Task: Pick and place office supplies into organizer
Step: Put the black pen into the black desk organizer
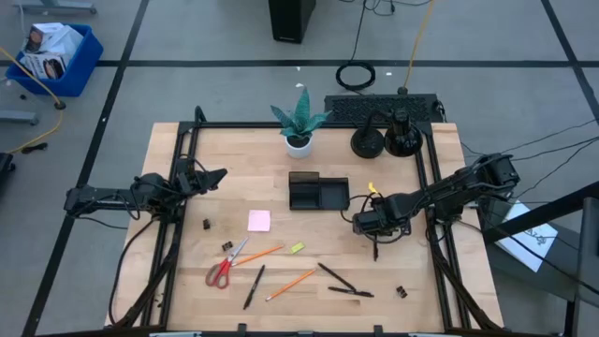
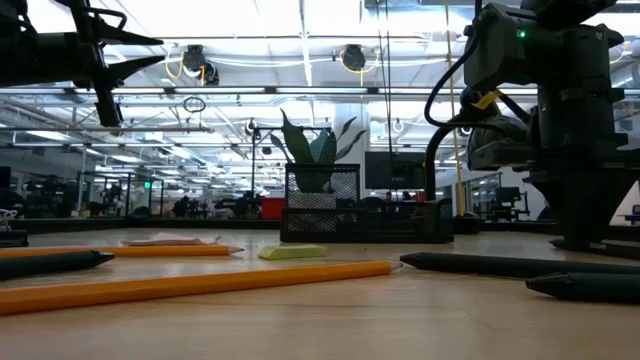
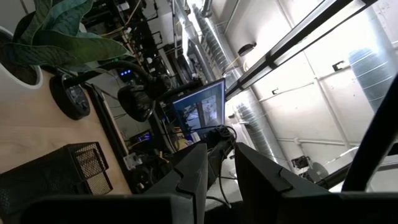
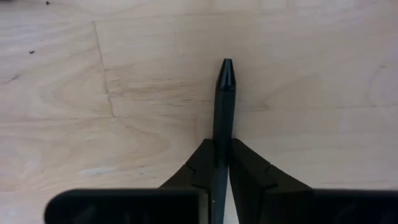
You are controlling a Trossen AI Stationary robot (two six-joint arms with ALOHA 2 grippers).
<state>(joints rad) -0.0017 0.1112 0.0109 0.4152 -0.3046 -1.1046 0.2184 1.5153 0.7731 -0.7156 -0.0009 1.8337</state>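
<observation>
The small black rectangular wire-mesh organizer (image 1: 318,194) is seen at the centre of the wooden bench (image 1: 234,168), just below the potted green plant (image 1: 299,122) at twelve o'clock. Its divided compartments appear to hold nothing, as far as can be told from above.

The right gripper (image 4: 222,163) is set just at three o'clock of the organizer, low over the bench, and a slim black pen (image 4: 222,112) is pinched between its fingers.

The left gripper (image 3: 219,163) is held at nine o'clock, raised, with its fingers close together on nothing.

Red-handled scissors (image 1: 225,266), a square pink sticky-note pad (image 1: 259,221), orange pencils (image 1: 290,285), a yellow-green eraser (image 1: 297,248) and further black pens (image 1: 339,279) are scattered towards six o'clock.
</observation>
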